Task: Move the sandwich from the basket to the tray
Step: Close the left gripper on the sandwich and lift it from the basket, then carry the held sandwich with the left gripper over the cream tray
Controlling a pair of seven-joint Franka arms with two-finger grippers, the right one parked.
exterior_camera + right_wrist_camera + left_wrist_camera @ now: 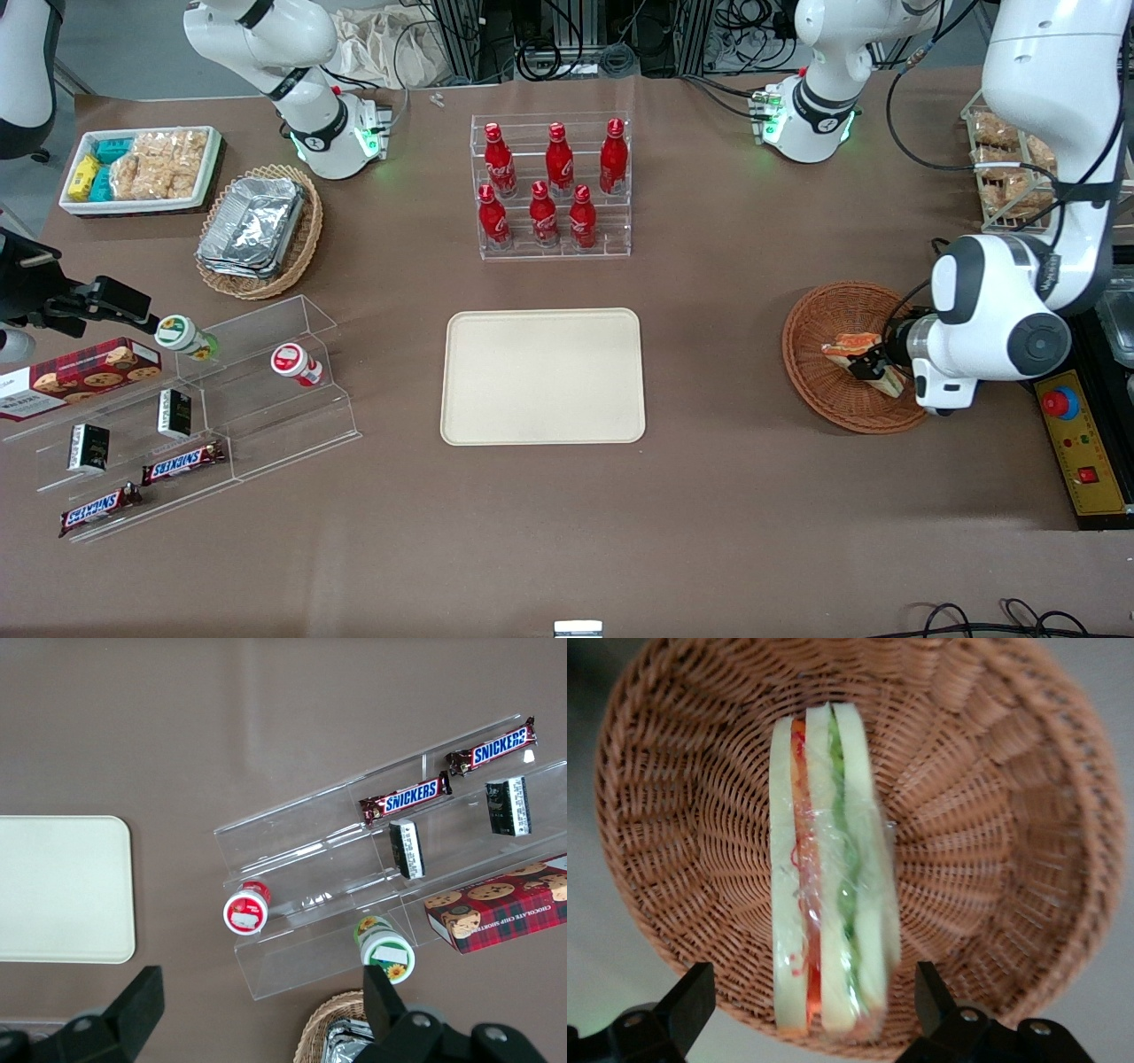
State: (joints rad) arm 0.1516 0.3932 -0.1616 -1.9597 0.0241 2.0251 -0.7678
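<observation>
Pincer spread above sandwich in basket; no legible label.

- The basket sits toward the working arm's end of the table; the sandwich lies in it
- The gripper is above the basket, over the sandwich; the arm's white wrist covers the basket's edge beside it
- The tray lies flat mid-table, well apart from the basket; nothing rests on it
- A clear rack stands farther from the camera than the tray; six red bottles stand upright in it, in two rows of three
- Toward the parked arm's end: a tan oval basket holding foil containers; a white bin of snack packets; a clear stepped shelf with two Snickers bars, a cookie box and two small jars
</observation>
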